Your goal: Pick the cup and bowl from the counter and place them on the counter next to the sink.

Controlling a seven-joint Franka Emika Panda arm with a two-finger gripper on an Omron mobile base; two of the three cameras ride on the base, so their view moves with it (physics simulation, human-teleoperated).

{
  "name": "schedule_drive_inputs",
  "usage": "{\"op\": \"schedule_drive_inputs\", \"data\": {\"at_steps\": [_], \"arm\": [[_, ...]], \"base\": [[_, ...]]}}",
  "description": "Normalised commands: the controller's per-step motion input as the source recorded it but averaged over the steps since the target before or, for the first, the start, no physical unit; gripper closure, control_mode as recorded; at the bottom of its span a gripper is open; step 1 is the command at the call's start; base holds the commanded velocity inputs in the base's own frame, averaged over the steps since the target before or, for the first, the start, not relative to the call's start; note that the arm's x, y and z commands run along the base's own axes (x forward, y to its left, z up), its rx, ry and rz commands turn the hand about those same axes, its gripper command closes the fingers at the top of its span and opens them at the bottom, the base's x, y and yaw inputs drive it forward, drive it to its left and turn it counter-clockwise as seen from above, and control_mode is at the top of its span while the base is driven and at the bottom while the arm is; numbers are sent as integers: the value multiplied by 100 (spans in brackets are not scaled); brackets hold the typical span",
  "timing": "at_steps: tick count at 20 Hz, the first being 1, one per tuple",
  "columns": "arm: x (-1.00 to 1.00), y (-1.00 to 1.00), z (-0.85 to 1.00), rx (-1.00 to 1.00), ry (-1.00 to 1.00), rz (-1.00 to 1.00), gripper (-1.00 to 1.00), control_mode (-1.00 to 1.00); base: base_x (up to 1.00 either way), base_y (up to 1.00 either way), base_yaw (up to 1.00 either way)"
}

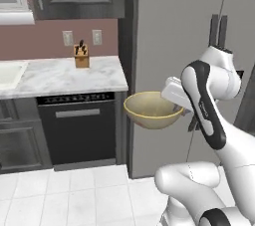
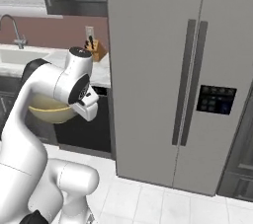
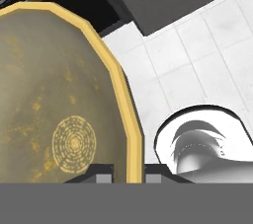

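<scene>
The dull yellow bowl (image 1: 149,111) hangs in the air just right of the counter (image 1: 64,75), below the level of its top and in front of the fridge. My gripper (image 3: 129,173) is shut on the bowl's rim, one fingertip inside and one outside. The hand view looks into the golden-brown inside of the bowl (image 3: 59,109). From the right base view the bowl (image 2: 49,112) sits behind my arm, with the gripper (image 2: 81,112) at its edge. The sink (image 1: 7,75) lies at the counter's far left, with its tap (image 2: 10,25) above it. The cup is out of view.
A wooden knife block (image 1: 81,56) stands at the back of the counter. A black dishwasher (image 1: 79,130) sits under the top. The tall grey fridge (image 2: 173,70) rises right beside the bowl. White floor tiles (image 1: 74,190) lie below.
</scene>
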Motion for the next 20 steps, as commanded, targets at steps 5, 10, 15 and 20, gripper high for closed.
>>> {"op": "schedule_drive_inputs", "data": {"at_steps": [5,10,15,20], "arm": [[0,0,0,0,0,0,100,100],[0,0,0,0,0,0,100,100],[0,0,0,0,0,0,100,100],[0,0,0,0,0,0,100,100]], "base": [[41,73,-1],[43,74,0],[73,72,0],[100,49,-5]]}}
